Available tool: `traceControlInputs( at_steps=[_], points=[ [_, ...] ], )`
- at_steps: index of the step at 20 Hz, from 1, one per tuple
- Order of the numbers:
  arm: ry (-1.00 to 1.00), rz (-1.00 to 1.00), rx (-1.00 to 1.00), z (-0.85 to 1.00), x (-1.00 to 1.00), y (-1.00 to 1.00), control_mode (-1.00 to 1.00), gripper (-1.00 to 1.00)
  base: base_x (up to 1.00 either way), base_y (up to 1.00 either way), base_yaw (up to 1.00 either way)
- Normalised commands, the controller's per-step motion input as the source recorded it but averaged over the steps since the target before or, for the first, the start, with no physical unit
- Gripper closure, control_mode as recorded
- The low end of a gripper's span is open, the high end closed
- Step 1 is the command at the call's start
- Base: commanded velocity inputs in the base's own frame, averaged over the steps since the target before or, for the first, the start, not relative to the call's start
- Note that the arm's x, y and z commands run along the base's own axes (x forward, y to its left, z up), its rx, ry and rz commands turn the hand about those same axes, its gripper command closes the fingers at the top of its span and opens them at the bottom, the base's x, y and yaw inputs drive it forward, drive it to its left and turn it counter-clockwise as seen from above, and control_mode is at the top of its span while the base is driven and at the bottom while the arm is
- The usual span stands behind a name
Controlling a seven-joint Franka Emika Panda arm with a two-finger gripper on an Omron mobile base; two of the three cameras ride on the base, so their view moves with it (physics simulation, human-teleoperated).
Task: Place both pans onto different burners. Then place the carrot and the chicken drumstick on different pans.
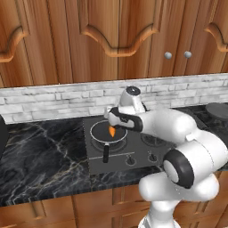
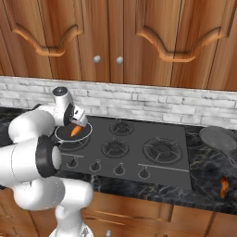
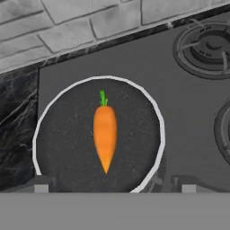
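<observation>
The carrot point(image 3: 105, 137) is lying flat in the middle of the white-rimmed pan point(image 3: 54, 112), with its long axis running up and down the hand view: the green top is pointing toward the brick backsplash point(image 3: 67, 27) and the tapered tip is pointing back toward the tool. In the left base view the carrot point(image 1: 111, 131) is showing as an orange sliver inside the pan point(image 1: 99, 136), whose black handle point(image 1: 106, 154) is reaching toward the front edge of the stovetop point(image 1: 138, 153). This pan is sitting on the left burner.

The plain grey pan point(image 2: 217, 138) is resting on the dark marble surface point(image 2: 210, 185) to the right of the stovetop, off the burners, and the chicken drumstick point(image 2: 224, 186) is lying on the same surface nearer the front edge, apart from that pan.

The arm is bending forward from the base, its wrist folding down so the tool point(image 2: 77, 124) is hovering just above the white-rimmed pan, looking steeply down on it. The tool's fingers point(image 3: 41, 188) are standing wide apart, one at each side of the pan's near edge, gripping nothing; the carrot is lying free between and beyond them.
</observation>
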Motion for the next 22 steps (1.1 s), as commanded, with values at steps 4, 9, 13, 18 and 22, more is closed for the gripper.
traceControlInputs(
  at_steps=[4,9,13,18,22],
  points=[
    [0.00,0.00,-0.01,0.59,-0.70,-0.59,-1.00,-1.00,0.00,0.00,0.00],
    [-0.03,0.00,-0.08,0.16,-0.81,-0.60,-1.00,-1.00,0.00,0.00,0.00],
    [-0.10,0.01,-0.08,0.28,-0.77,-0.58,-1.00,-1.00,0.00,0.00,0.00],
    [-0.06,0.05,-0.02,0.27,-0.37,-0.39,-1.00,-1.00,0.00,0.00,0.00],
    [-0.07,0.05,0.00,0.05,-0.36,-0.13,-1.00,-1.00,0.00,0.00,0.00]
  ],
)
